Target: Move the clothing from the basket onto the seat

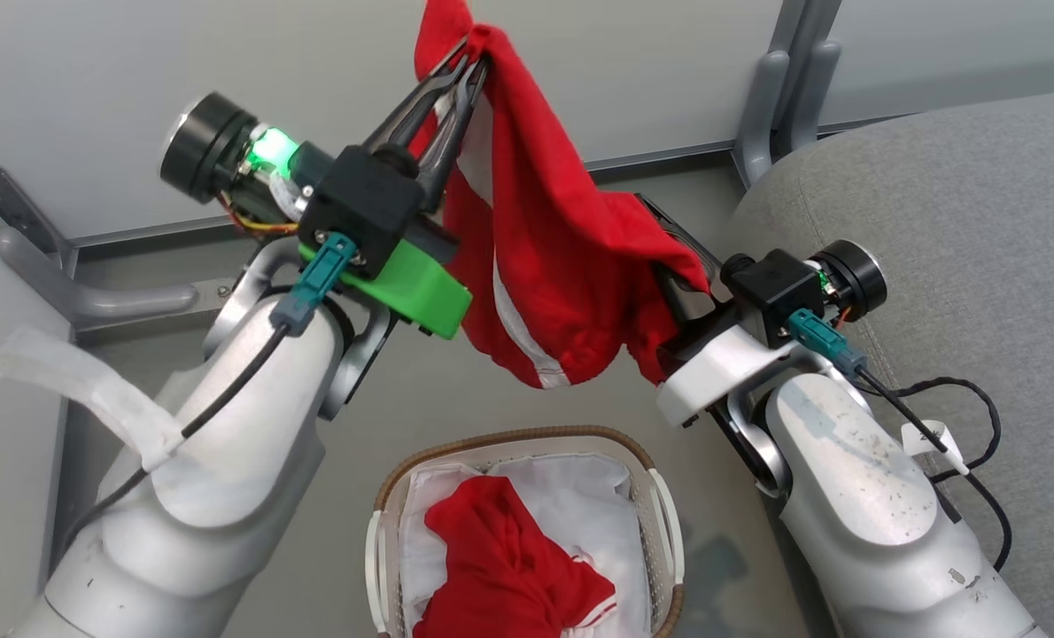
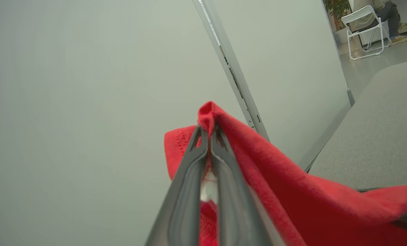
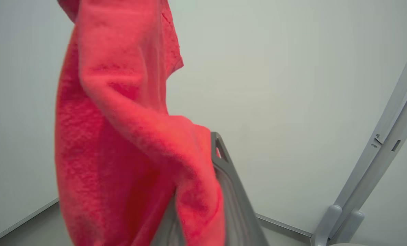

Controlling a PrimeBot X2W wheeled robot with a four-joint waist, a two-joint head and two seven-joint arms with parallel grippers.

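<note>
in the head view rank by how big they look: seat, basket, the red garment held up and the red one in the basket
1. seat, largest
2. held garment and basket: about alike; garment is nearer the camera, basket is cut off at the bottom edge
3. garment in the basket, smallest

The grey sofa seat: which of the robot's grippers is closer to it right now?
Right. The right gripper, draped in the red garment, is just beside the seat; the left gripper pinches the garment's other end, farther from it.
</note>
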